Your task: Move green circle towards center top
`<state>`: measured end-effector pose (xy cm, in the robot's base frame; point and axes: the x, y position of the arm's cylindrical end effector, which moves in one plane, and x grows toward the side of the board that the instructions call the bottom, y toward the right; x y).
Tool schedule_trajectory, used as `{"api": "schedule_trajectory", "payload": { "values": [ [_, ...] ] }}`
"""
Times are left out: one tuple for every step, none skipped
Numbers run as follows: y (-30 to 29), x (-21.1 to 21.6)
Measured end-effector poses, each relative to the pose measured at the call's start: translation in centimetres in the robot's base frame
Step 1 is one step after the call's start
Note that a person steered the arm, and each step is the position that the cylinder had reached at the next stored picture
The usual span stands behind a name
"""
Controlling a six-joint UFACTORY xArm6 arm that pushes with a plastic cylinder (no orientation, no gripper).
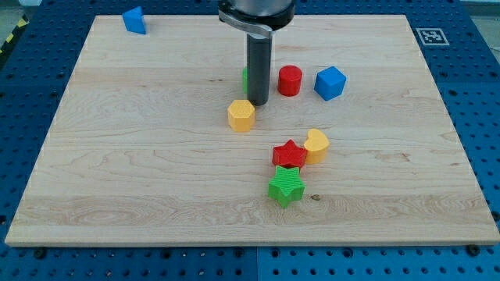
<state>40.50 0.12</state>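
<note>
Above the green circle (244, 78) the desk (156, 156) lies bare up to its top edge. The circle is almost hidden behind my rod (only a green sliver shows at its left). My tip (258, 103) stands upright just beside the yellow hexagon (241, 115), left of the red cylinder (290, 80). There is no claw.

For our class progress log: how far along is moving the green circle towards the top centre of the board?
Done: my tip has reached the green circle, which sits mostly hidden behind the rod. In hand: the tip sits just below it, whether touching is unclear. Left: pushing it up to the board's top edge.
</note>
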Motion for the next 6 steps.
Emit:
{"api": "schedule_trajectory", "payload": {
  "values": [
    [-0.8, -1.2],
    [-0.6, -3.1],
    [-0.6, -5.4],
    [-0.4, -7.4],
    [-0.4, -8.9],
    [0.7, -9.2]
  ]
}}
